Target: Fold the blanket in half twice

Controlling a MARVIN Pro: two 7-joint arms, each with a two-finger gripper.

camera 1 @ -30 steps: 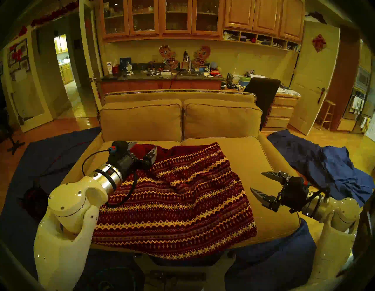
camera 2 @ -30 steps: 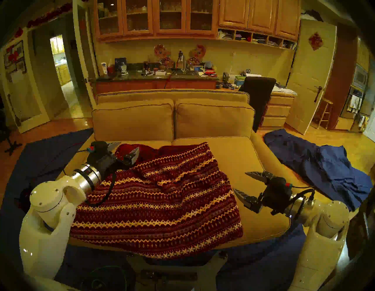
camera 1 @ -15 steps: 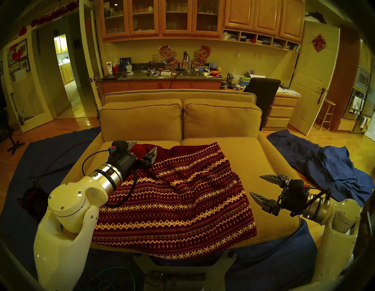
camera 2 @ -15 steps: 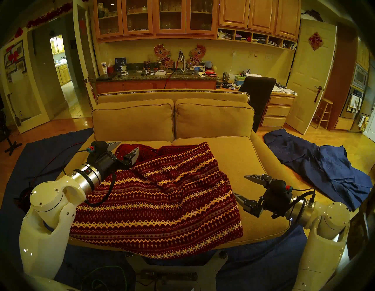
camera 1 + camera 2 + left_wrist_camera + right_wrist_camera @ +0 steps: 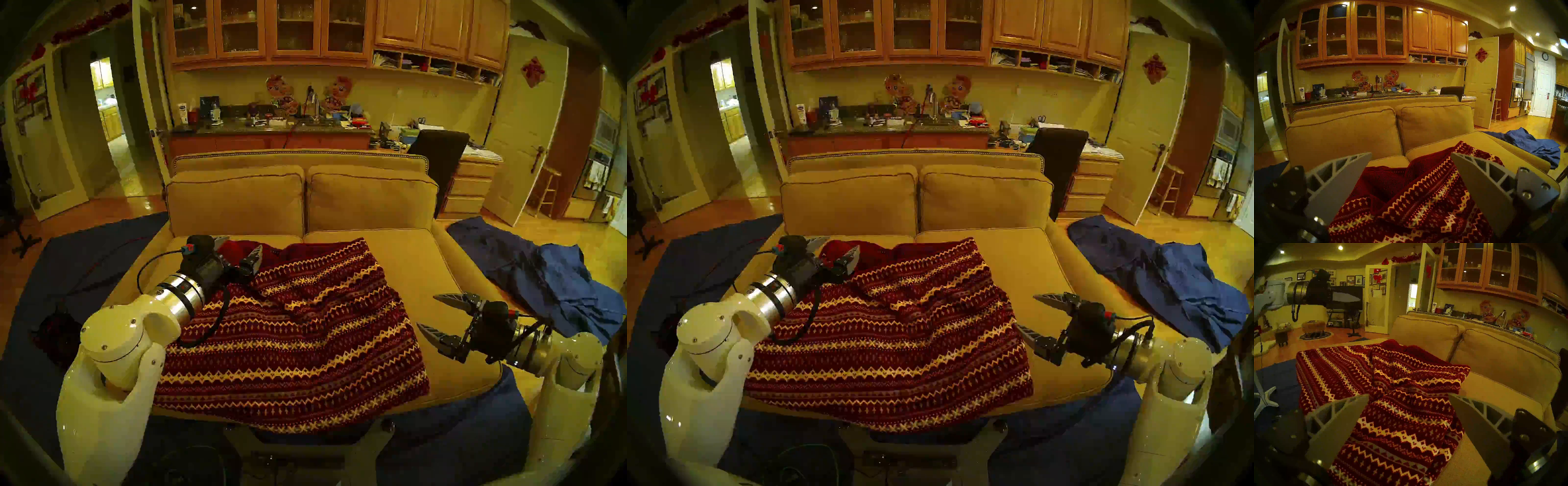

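Note:
The blanket, dark red with cream and grey patterned bands, lies rumpled over the left and middle of the sofa seat, its front edge hanging over the seat's front. At its far left end the plain red reverse is bunched up. My left gripper stands open over that bunch, holding nothing. My right gripper is open just off the blanket's right edge, well above the seat, empty.
Two back cushions close off the seat's far side. A wrinkled blue cloth lies on the floor to the right, and a dark blue floor sheet lies under and around the sofa. My left arm's black cable hangs above the blanket.
My right gripper has shifted a little beside the blanket's right edge, still open. The left arm and the blanket have not moved.

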